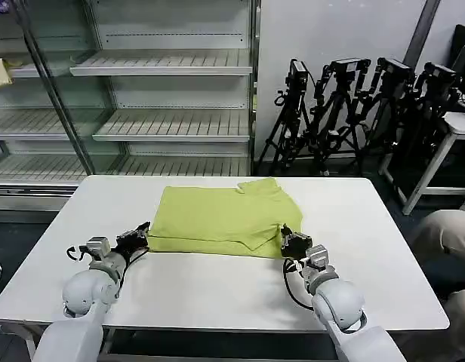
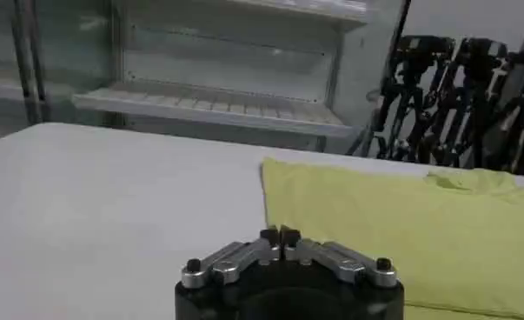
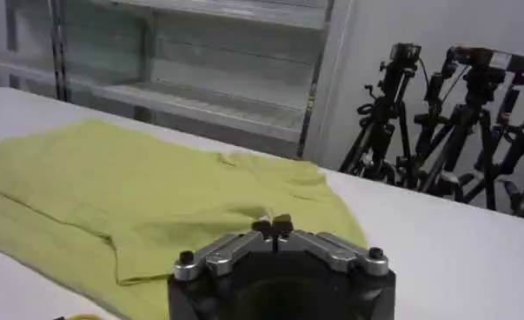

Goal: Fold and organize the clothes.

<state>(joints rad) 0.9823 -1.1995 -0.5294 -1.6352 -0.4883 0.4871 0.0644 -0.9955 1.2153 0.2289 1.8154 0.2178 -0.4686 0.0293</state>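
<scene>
The lime T-shirt (image 1: 221,219) lies partly folded at the table's (image 1: 217,294) middle. The left gripper (image 1: 144,232) and right gripper (image 1: 287,240), jaws pressed together, flank its 2 near corners, seemingly ready to begin another fold.

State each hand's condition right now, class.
Left hand: closed, holding nothing, beside the T-shirt.
Right hand: closed; whether it pinches fabric cannot be told.

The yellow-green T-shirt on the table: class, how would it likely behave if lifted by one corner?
The T-shirt lies flat in creased layers, so it is probably floppy and would drape and unfold. It looks thin, likely light. Pushed across the white table, it would probably bunch, not slide whole.
</scene>
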